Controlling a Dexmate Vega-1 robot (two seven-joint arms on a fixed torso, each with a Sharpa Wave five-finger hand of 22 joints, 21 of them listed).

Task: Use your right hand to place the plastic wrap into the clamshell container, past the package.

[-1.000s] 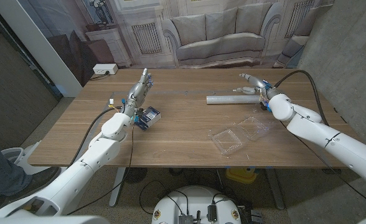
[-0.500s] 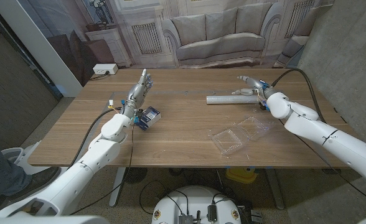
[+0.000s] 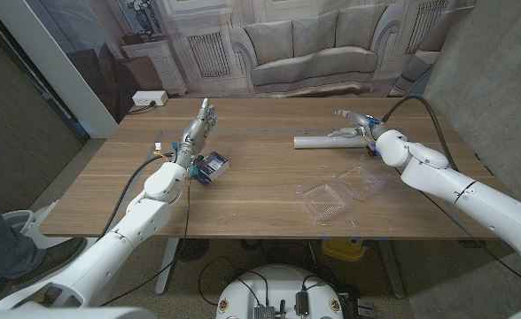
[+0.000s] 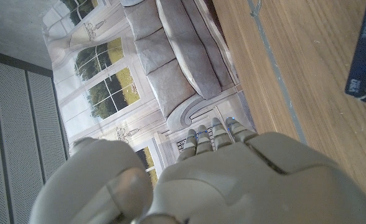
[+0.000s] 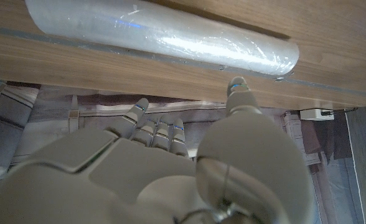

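We are hovering our right hand (image 3: 350, 124), fingers spread and empty, over the plastic wrap roll (image 3: 330, 141) at upper right. A glancing touch could send it rolling away from the clamshell container (image 3: 342, 191).

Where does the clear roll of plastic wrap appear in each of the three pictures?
Head view: the clear roll of plastic wrap lies right of centre, beside the right hand.
Left wrist view: not in it.
Right wrist view: the roll runs across the picture.
Shared landmark: the wooden table.

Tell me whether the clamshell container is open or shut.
Open: the clamshell container lies spread in two clear halves on the table, nothing inside.
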